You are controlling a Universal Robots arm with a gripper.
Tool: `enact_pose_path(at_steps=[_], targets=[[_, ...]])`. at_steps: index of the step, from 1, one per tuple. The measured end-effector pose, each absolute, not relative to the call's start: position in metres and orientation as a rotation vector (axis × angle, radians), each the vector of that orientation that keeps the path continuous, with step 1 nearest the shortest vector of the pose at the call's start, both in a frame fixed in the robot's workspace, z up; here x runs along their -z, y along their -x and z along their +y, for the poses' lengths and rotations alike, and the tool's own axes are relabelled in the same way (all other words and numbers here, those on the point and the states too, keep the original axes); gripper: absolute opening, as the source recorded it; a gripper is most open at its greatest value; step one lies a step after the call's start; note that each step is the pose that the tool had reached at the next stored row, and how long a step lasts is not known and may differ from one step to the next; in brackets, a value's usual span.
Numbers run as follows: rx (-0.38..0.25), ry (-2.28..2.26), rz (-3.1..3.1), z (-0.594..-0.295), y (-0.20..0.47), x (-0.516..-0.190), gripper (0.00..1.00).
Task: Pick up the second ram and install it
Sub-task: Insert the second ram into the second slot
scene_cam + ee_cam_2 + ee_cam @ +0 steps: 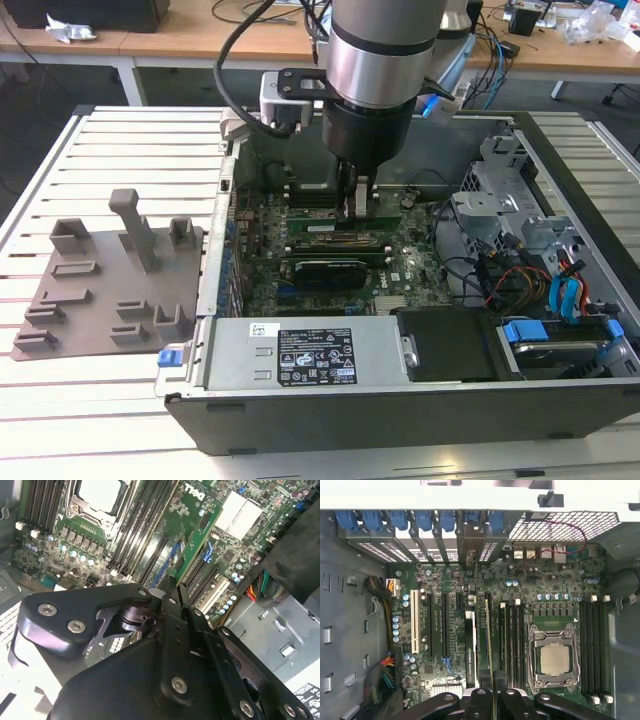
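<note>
Looking into the open computer case (400,420) lying on the slatted table (120,420); reaching down with the arm (385,50) over the motherboard (555,582); hanging the gripper (358,207) low above that board; pinching its fingers nearly closed on the second ram (488,640); holding the stick edge-up, in the first wrist view between the black card (471,645) and the memory slots (512,640) beside the CPU socket (554,660); not showing whether touching any slot.

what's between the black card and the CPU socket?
First wrist view: the second ram, edge-on in the gripper, then a bank of black memory slots.
</note>
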State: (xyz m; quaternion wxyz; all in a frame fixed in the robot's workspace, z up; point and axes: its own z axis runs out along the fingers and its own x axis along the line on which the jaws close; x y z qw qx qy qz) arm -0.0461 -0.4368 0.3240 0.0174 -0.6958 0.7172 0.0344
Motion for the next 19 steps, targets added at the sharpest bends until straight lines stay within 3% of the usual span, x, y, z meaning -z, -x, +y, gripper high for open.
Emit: enact_pose_path(at_steps=[19], targets=[[-0.107,2.162,2.228,-0.434,0.046,-0.3,0.14]])
